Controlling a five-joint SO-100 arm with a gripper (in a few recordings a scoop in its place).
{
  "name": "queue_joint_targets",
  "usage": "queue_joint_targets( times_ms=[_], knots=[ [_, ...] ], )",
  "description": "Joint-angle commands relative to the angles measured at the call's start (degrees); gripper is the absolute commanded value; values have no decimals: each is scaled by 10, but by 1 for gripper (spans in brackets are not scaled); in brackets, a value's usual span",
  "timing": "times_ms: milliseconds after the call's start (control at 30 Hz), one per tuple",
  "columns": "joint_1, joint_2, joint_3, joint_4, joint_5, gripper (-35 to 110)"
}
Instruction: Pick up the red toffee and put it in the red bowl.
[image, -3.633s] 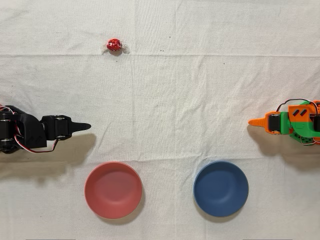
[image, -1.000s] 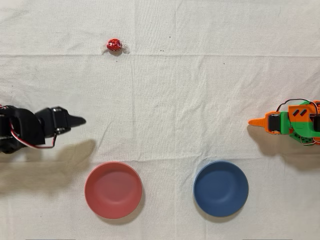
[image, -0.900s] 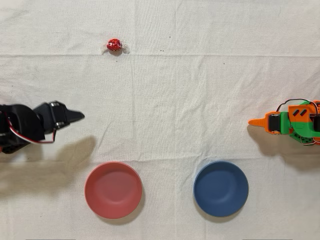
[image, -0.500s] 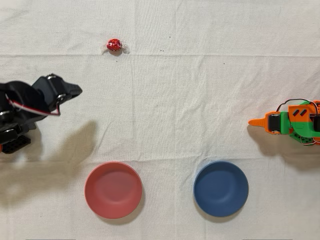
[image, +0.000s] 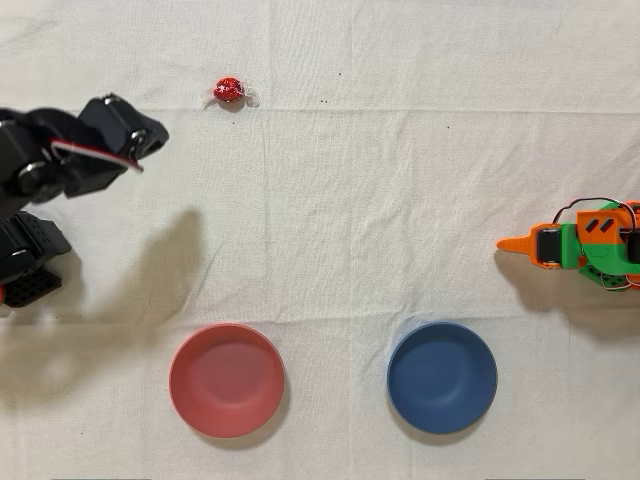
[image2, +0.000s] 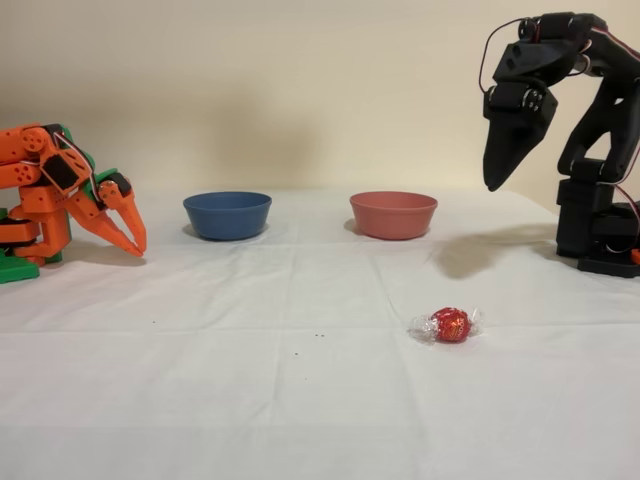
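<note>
Black arm's hand (image2: 494, 178) now raised nearer red toffee (image: 228, 89), unlabelled.

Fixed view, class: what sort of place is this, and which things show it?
Probably a robot practice bench: a black two-finger gripper raised above a white cloth-covered table, an idle orange arm, and staged props, a shiny red wrapped toffee and a salmon-red bowl.
</note>
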Motion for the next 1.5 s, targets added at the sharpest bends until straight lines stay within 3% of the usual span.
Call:
queue_joint_targets(
  times_ms=[0,133,433,700,1033,1467],
  knots=[
    [-32,-40,-85,29,-11,1],
    [-52,-89,-124,32,-3,1],
    [-79,-141,-134,2,-173,1],
    [-83,-191,-156,-43,-155,2],
    [-83,-239,-188,-40,-141,29],
    [-88,-343,-252,-76,-152,31]
  ],
)
